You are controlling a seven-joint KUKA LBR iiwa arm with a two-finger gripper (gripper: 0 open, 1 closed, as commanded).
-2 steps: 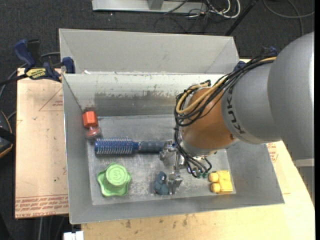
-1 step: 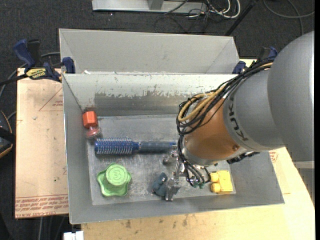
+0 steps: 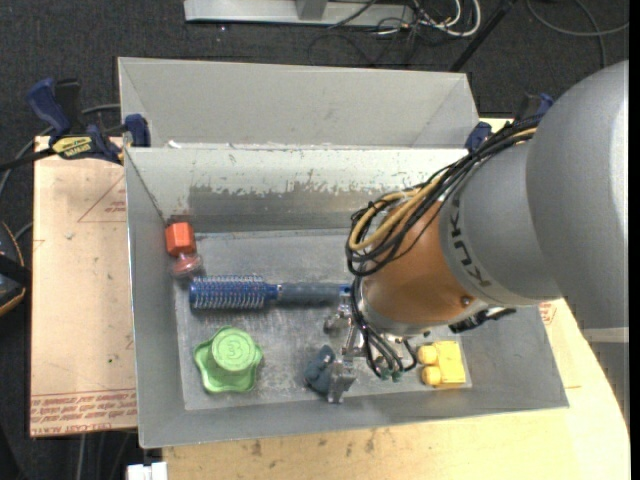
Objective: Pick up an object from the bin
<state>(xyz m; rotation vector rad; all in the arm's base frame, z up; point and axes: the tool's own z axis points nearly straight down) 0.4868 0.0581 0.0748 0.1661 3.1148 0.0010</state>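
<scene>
**Figure: Gripper low over a small dark object, lower centre of the bin**

The arm (image 3: pixel 560 198) entered from the right of the frame, and its orange cover (image 3: pixel 410 280) and looped cables (image 3: pixel 385 226) hid much of the bin's right half. The gripper (image 3: pixel 343 353) stood low at the lower centre, just beside a small dark blue-grey object (image 3: pixel 322 374). Contact between them could not be made out, nor whether the gripper was apart or together.

The step in hand was judged to be the final approach to this object, with no lift yet begun. The next move would call for a secure closing on it. A straight rise would then have to clear the hairbrush (image 3: pixel 232 294) to the upper left and the yellow piece (image 3: pixel 443 364) to the right.

The dark object looked lumpy and irregular, probably hard plastic. The blue hairbrush had a bristled head and a smooth handle. A green lid (image 3: pixel 229 361), round with a scalloped edge, lay at lower left, and a small orange block (image 3: pixel 179 237) sat by the left wall. The bin (image 3: pixel 300 108) was dull, scuffed grey sheet metal.
</scene>
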